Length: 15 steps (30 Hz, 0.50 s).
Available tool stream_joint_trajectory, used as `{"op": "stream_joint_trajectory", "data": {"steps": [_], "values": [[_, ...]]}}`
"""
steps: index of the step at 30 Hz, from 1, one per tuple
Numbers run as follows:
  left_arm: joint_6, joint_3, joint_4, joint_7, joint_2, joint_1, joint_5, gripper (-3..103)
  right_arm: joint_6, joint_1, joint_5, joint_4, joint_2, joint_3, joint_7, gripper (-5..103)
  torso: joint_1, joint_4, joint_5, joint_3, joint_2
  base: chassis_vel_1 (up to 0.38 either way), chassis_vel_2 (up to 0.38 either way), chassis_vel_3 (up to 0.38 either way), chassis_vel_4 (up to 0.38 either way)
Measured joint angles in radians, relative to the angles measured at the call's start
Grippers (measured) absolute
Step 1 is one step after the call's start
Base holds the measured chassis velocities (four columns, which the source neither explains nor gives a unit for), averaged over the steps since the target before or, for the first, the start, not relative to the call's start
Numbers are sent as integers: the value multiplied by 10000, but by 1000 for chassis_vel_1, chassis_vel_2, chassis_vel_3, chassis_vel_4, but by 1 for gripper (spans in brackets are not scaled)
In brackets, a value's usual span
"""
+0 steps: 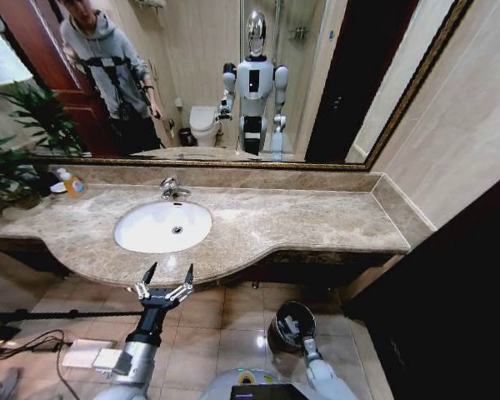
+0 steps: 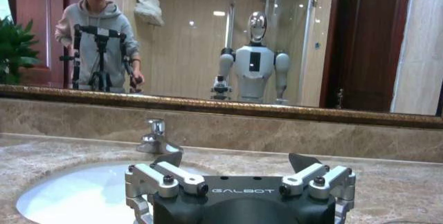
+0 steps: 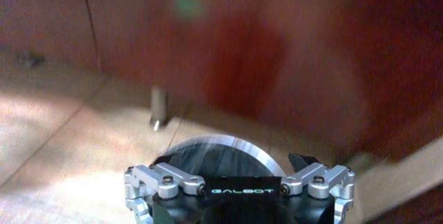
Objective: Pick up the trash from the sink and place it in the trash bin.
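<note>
The head view takes in the whole beige-brown marble counter (image 1: 300, 225) across the middle of the frame, with the white oval sink (image 1: 162, 227) left of centre, its chrome faucet (image 1: 171, 188) behind it, and a yellow soap bottle (image 1: 72, 183) at the far left. The basin looks bare; no trash can be made out in it. The left gripper (image 1: 167, 273) hovers in front of the counter's front edge, higher than its top, its fingers spread. From the left wrist view the faucet (image 2: 155, 138) stands close ahead, beyond the spread fingertips (image 2: 168, 157), with the basin (image 2: 76, 195) at lower left. The black trash bin (image 1: 290, 325) stands on the floor at lower right of the head view, the right gripper (image 1: 292, 331) over it. In the right wrist view the bin's shiny rim (image 3: 232, 143) lies between the spread fingers (image 3: 304, 160); its contents cannot be told.
</note>
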Motion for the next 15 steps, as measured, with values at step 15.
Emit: {"op": "stream_joint_trajectory", "data": {"steps": [15], "values": [[0,0,0,-1,0,0,0,100,-1551,-3712,3231,9029,-910,644,83,100,0,-1,-2,-1,1,0,0,0,0]]}}
